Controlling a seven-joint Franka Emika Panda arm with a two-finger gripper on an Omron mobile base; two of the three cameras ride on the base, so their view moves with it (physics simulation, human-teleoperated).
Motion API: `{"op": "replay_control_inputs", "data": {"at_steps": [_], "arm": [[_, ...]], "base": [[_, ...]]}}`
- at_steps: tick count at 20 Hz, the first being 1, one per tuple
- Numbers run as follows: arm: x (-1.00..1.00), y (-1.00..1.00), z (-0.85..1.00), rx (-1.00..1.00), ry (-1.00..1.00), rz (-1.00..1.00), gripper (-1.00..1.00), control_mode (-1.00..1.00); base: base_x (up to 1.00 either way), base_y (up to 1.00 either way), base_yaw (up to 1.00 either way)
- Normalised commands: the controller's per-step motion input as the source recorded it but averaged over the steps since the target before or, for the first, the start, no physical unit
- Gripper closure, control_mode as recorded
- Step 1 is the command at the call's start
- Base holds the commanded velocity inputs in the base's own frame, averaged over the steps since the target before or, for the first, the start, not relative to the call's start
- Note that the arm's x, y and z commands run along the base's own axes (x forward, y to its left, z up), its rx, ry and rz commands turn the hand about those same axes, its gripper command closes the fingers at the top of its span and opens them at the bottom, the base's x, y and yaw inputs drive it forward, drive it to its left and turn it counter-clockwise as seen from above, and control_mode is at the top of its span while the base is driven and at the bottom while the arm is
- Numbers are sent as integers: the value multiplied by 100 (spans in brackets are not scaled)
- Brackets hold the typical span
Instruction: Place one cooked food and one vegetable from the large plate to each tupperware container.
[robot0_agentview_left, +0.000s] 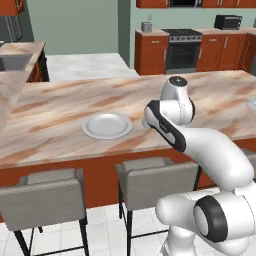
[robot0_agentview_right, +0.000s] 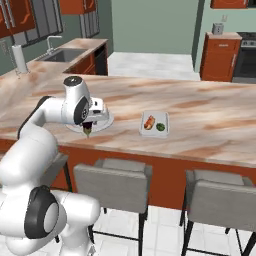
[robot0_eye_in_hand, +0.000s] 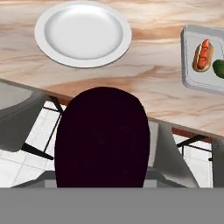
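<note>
**panda_fan:** Hand view is mostly one big dark lump (robot0_eye_in_hand: 103, 135), rounded on top, nearly black with a purplish tint, sitting right in front of the camera. Anyone make out what the gripper (robot0_agentview_right: 88, 129) is doing?

**kitchen_sim_guy:** From the right base view the jaws look squeezed in on that same dark lump (robot0_agentview_right: 88, 132). A small dark bit pokes out just below the hand. So it's closed with the thing in it, not gaping. I can't tell what food it is, it's too dark.

**panda_fan:** Where's the large plate (robot0_eye_in_hand: 83, 64)?

**kitchen_sim_guy:** On the marble-look counter (robot0_eye_in_hand: 153, 74), close to its near edge, and bare. The left base view shows it well (robot0_agentview_left: 106, 136), to the left of the arm. The hand hangs over the plate's near side, about at the counter edge.

**panda_fan:** And the tupperware container (robot0_eye_in_hand: 187, 65)?

**kitchen_sim_guy:** To the right of the plate on the same counter, apart from it, not touching. It has a hot dog (robot0_eye_in_hand: 203, 55) in it with a green vegetable (robot0_eye_in_hand: 218, 68) just beside it on the right. The right base view shows the same pair in the tray (robot0_agentview_right: 166, 120). Grey stools (robot0_agentview_right: 117, 182) are tucked along the near side under the counter.
</note>
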Motion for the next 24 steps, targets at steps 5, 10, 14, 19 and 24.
{"op": "replay_control_inputs", "data": {"at_steps": [5,10,14,19,24], "arm": [[0,0,0,0,0,0,100,100],[0,0,0,0,0,0,100,100],[0,0,0,0,0,0,100,100],[0,0,0,0,0,0,100,100],[0,0,0,0,0,0,100,100]], "base": [[-7,-100,0],[0,-100,1],[0,-100,4],[4,-100,2],[28,-93,1]]}}
